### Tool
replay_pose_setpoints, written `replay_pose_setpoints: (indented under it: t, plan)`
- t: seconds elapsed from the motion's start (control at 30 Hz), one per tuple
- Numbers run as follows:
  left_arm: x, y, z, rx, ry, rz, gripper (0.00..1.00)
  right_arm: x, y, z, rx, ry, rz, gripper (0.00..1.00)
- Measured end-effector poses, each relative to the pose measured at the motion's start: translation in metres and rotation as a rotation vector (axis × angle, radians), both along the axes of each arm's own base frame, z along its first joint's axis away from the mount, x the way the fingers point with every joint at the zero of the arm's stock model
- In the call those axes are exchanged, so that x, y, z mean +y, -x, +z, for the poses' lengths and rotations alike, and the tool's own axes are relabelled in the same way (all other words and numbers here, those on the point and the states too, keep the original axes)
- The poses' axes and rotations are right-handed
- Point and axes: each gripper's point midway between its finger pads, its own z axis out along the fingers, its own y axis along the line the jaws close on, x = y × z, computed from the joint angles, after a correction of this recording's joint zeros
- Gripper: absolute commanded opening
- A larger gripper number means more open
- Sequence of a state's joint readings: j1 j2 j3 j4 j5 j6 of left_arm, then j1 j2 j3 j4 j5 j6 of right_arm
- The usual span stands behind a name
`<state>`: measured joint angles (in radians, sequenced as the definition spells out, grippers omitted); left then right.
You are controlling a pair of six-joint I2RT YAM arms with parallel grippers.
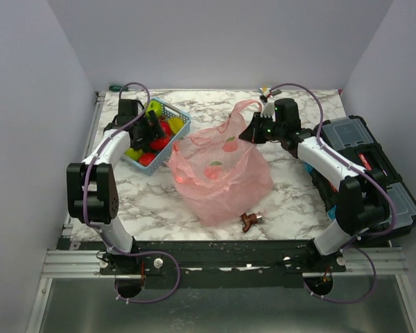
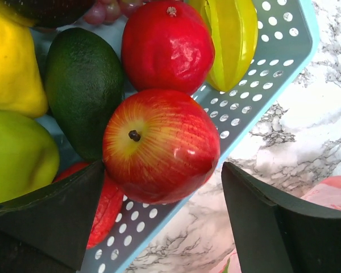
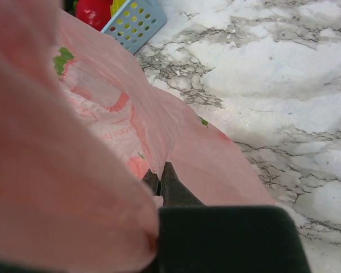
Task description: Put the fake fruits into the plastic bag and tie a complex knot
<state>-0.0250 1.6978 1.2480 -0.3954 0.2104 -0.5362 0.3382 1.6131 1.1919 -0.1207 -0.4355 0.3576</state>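
Several fake fruits (image 2: pixel 167 45) lying in blue basket (image 2: pixel 284 51) at left, left gripper (image 2: pixel 162 170) jaws wide astride red apple (image 2: pixel 159 142), pink plastic bag (image 1: pixel 222 173) slumped mid marble table (image 1: pixel 291 201), right gripper (image 1: pixel 248 133) pinched shut on bag's upper edge.

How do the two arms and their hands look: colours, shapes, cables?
Both the left arm and the right arm have white curved shells between blocky black joints. A thin purple cable loops along each. The left hand and right hand are black, with flat wedge-shaped fingers. A small green light glows near the right hand.
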Motion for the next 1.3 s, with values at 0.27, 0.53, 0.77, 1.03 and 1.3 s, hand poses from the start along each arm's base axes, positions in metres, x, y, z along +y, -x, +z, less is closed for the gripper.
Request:
replay_pose_setpoints:
  t: [0.27, 0.53, 0.77, 1.03, 1.3]
  plan:
    - [-0.004, -0.009, 0.001, 0.009, 0.015, 0.007, 0.86, 0.001, 0.002, -0.002, 0.006, -0.002, 0.006, 0.01]
    - [-0.003, -0.019, -0.004, 0.038, 0.015, 0.005, 0.92, 0.001, 0.002, -0.001, 0.004, -0.004, 0.007, 0.01]
    - [-0.003, -0.016, -0.006, 0.039, -0.013, -0.035, 0.99, 0.001, 0.001, -0.001, 0.002, -0.004, 0.006, 0.01]
    - [-0.004, -0.015, -0.013, 0.049, -0.025, -0.054, 0.77, 0.001, 0.001, 0.0, -0.001, -0.006, 0.007, 0.01]
    - [-0.005, -0.009, 0.011, -0.017, -0.046, -0.106, 0.6, 0.003, 0.003, 0.001, 0.004, -0.018, 0.017, 0.01]
